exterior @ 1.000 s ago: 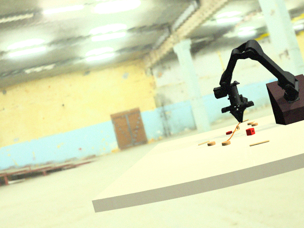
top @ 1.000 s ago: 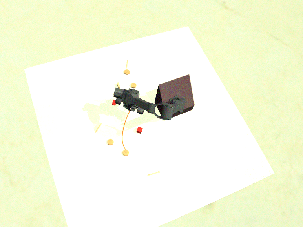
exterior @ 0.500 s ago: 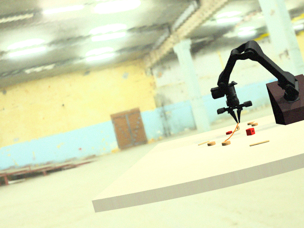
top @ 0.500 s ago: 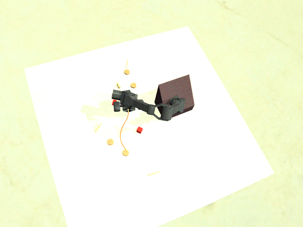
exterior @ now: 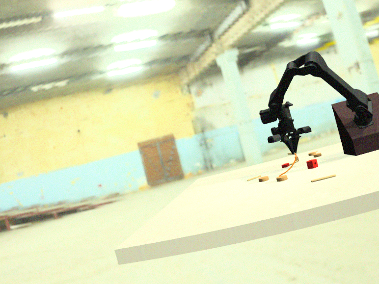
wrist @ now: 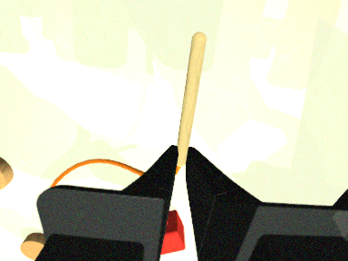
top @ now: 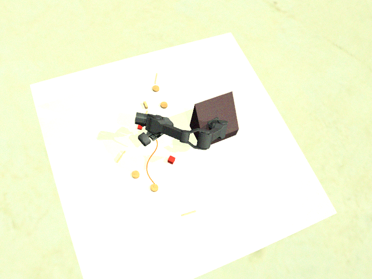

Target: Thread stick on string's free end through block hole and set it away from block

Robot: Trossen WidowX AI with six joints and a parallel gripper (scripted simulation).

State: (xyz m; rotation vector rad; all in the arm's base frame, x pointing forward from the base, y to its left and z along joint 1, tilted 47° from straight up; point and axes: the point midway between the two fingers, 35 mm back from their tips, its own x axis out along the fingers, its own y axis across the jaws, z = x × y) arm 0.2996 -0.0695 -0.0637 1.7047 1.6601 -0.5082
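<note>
My gripper (exterior: 294,153) (wrist: 181,152) is shut on the pale wooden stick (wrist: 192,86) near its string end, above the table. The stick's bare end points up and away in the wrist view. The orange string (top: 147,167) (exterior: 290,169) (wrist: 100,161) runs from it in a loose curve down to its round wooden button (top: 154,187) (exterior: 282,178). The red block (top: 171,159) (exterior: 311,164) with a hole stands on the table, apart from the stick and string. In the wrist view a red block (wrist: 178,240) shows partly behind a finger. The arm hides the fingertips in the top view.
A flatter red piece (top: 139,126) (exterior: 285,165) lies partly under the arm's wrist. Loose sticks (top: 120,156) (top: 188,213) (exterior: 323,178), other buttons (top: 135,174) (exterior: 263,179) (top: 163,104) (top: 155,88) and a short peg (top: 145,105) lie around. The arm stands on a dark base (top: 217,105) (exterior: 366,139).
</note>
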